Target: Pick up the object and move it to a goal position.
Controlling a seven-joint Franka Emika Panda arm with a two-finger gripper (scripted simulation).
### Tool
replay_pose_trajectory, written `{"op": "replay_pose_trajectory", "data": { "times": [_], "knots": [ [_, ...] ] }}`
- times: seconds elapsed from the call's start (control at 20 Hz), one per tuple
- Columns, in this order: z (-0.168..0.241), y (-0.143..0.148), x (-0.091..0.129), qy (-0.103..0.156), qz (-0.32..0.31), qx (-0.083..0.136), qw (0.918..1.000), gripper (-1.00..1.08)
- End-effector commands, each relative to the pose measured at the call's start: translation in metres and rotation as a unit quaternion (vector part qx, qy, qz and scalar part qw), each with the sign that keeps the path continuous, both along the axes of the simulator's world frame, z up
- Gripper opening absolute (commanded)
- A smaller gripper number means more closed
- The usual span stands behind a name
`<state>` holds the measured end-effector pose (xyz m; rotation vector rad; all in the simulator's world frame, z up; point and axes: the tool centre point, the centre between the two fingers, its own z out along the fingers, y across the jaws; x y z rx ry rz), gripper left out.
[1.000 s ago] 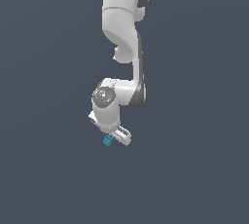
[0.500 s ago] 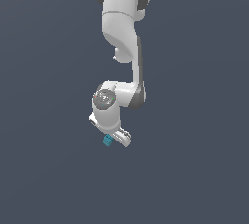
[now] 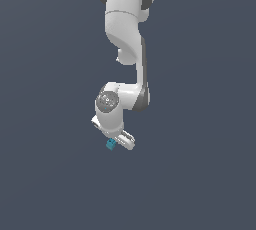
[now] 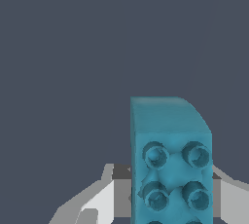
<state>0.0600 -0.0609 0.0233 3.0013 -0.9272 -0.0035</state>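
Note:
The object (image 3: 110, 144) is a small teal-blue studded brick, held at the tip of my white gripper (image 3: 117, 141), which hangs low under the arm in the exterior view. In the wrist view the object (image 4: 170, 164) fills the space between the two grey-white fingers (image 4: 103, 196), its studded face turned toward the camera. One finger presses on each of its sides, so the gripper is shut on it. The brick sits still on the plain dark ground.
The white arm (image 3: 125, 34) reaches down from the top of the exterior view. Around it there is only a uniform dark grey-blue background; no table, container or marker shows.

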Motion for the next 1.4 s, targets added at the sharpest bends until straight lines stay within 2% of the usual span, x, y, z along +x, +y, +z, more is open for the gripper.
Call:
{"op": "replay_pose_trajectory", "data": {
  "times": [0.0,0.3,0.6,1.35],
  "knots": [
    [0.005,0.000,0.000,-0.001,0.000,0.000,1.0000,-1.00],
    [0.028,0.003,-0.005,-0.001,0.000,0.000,1.0000,-1.00],
    [0.072,0.007,-0.015,-0.001,0.000,0.000,1.0000,-1.00],
    [0.245,0.023,-0.050,-0.001,-0.001,0.000,1.0000,-1.00]
  ]
}}
